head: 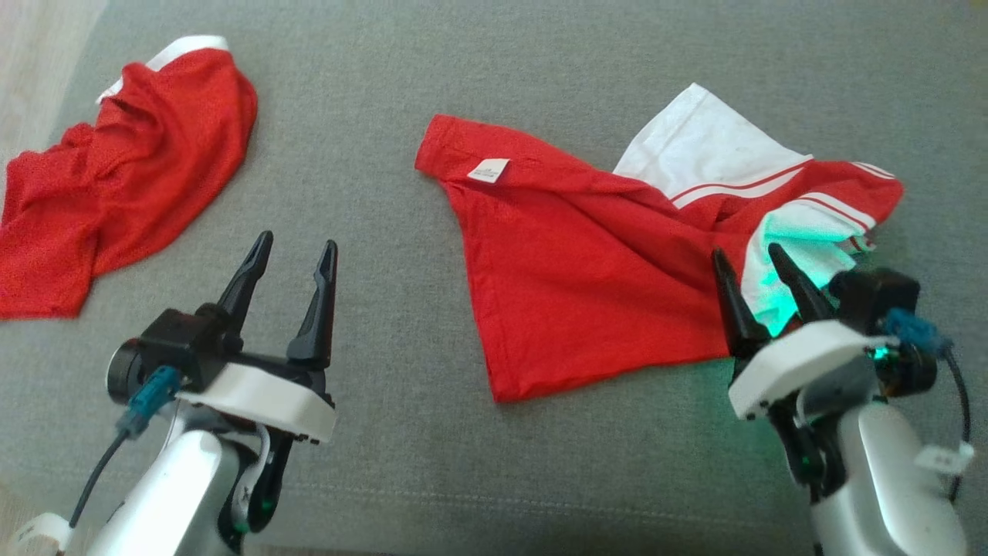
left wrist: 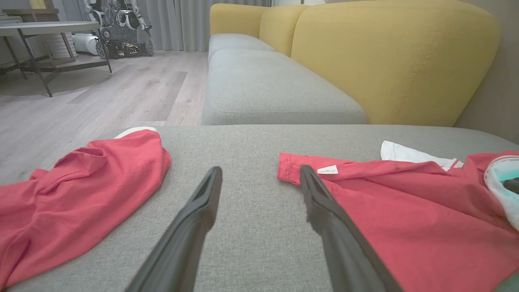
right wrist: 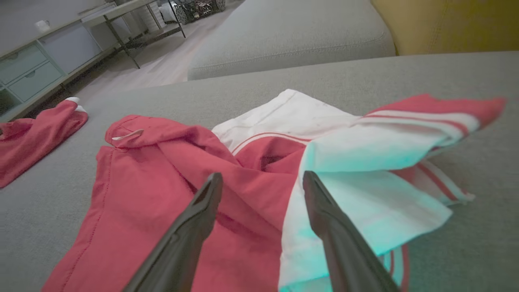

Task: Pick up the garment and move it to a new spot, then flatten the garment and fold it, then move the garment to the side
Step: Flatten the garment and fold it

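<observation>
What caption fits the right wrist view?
Open right gripper poised over the crumpled red-and-white garment on a grey cushion.

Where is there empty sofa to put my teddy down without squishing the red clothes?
The widest bare grey cushion lies between the crumpled red garment and the red-and-white garment, just beyond the left gripper. Another strip runs along the near edge between the grippers. It's crowded at the right, where the right gripper sits over that garment's bunched white part.
</observation>
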`<state>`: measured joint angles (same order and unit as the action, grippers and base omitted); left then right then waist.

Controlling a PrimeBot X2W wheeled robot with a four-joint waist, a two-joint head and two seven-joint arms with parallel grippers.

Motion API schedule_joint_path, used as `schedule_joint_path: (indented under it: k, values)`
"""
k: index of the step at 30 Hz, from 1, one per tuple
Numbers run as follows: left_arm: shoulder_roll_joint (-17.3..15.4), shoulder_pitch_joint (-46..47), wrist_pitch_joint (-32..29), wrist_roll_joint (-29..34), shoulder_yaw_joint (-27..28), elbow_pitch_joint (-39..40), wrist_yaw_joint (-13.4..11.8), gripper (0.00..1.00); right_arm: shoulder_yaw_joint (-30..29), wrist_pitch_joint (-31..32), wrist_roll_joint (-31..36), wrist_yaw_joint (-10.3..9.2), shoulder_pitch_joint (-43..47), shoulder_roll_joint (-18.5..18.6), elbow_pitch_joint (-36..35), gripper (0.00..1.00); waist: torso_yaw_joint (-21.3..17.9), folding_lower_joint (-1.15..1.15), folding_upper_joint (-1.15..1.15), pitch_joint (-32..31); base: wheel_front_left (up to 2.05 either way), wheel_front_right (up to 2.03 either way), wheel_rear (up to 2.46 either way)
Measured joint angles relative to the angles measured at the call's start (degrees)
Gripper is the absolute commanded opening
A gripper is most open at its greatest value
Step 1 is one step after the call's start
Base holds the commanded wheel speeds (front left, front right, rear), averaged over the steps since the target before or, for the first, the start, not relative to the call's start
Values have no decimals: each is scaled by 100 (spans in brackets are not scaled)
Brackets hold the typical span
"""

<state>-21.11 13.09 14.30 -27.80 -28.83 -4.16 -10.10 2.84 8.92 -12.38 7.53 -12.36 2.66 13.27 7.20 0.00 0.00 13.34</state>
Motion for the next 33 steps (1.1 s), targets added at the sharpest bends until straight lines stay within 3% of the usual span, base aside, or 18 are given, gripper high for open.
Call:
schedule_joint_path:
  k: [12,22,33]
  values:
    - [-73,-266,-2,0,114,22,-183,100,-180,-403,257,0,506,-1,-1454,100,-162,0,0,-358,0,0,0]
    - [-267,-712,-138,0,118,225,-333,100,-544,-378,292,0,1206,-8,-1731,100,-243,0,0,-783,0,0,0]
    - [-397,-948,-321,0,99,461,-461,100,-561,-277,230,0,1509,-12,-1881,100,-309,0,0,-950,0,0,0]
